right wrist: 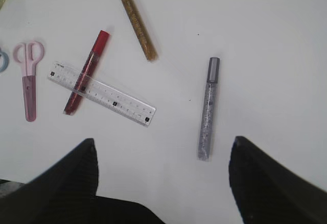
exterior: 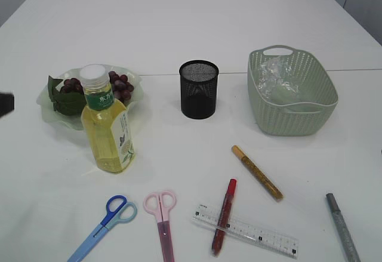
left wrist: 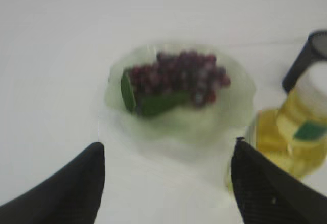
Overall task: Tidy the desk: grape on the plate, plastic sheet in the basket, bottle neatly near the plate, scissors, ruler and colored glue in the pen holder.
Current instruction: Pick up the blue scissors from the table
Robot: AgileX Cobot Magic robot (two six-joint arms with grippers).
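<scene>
Both claws hang open and empty: the left claw point(left wrist: 166, 183) above the grape point(left wrist: 179, 76) on the plate point(left wrist: 230, 112), the right claw point(right wrist: 161, 183) above the silver glue pen point(right wrist: 207, 106) on the bench point(right wrist: 255, 30). That pen looks light, stiff and smooth, likely to roll; mid-barrel seems the best hold.

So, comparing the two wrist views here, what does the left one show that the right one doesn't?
Only the left wrist view shows the grapes lying on the plate, with the bottle beside it and the pen holder behind. Only the right wrist view shows the ruler, the red, gold and silver glue pens, and the pink scissors. Both share the white table and an open, empty tool at the bottom edge.
</scene>
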